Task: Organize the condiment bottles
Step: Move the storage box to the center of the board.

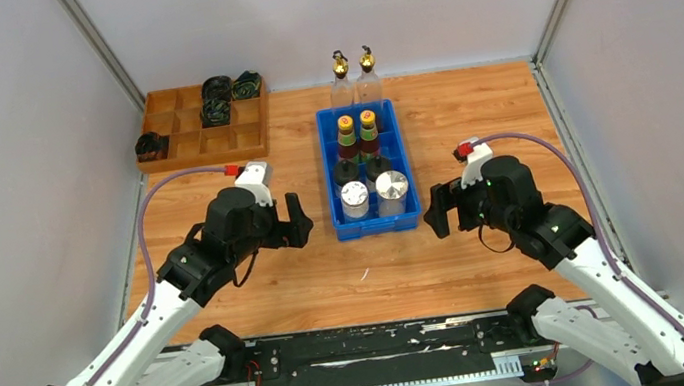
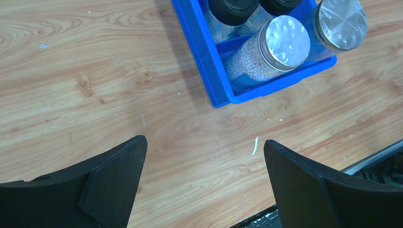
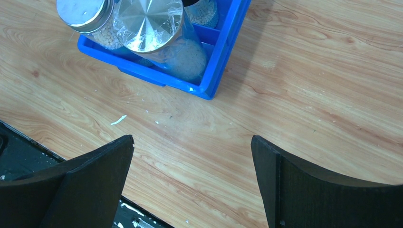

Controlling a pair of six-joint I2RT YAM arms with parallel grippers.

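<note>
A blue bin (image 1: pixel 330 176) stands mid-table. In it are two dark bottles with yellow and green caps (image 1: pixel 347 133), two black-capped jars (image 1: pixel 347 170) and two silver-lidded shakers (image 1: pixel 391 186) at the near end. Two tall clear gold-spouted bottles (image 1: pixel 341 82) stand on the table just behind the bin. My left gripper (image 1: pixel 297 222) is open and empty, left of the bin's near corner, above bare wood (image 2: pixel 204 142). My right gripper (image 1: pixel 436 210) is open and empty, right of the bin's near corner (image 3: pixel 192 140). The shakers also show in the left wrist view (image 2: pixel 284 40) and the right wrist view (image 3: pixel 149 21).
A wooden compartment tray (image 1: pixel 169 126) with black cable coils (image 1: pixel 217 99) sits at the back left. Grey walls enclose the table on three sides. A black rail (image 1: pixel 371 355) runs along the near edge between the arm bases.
</note>
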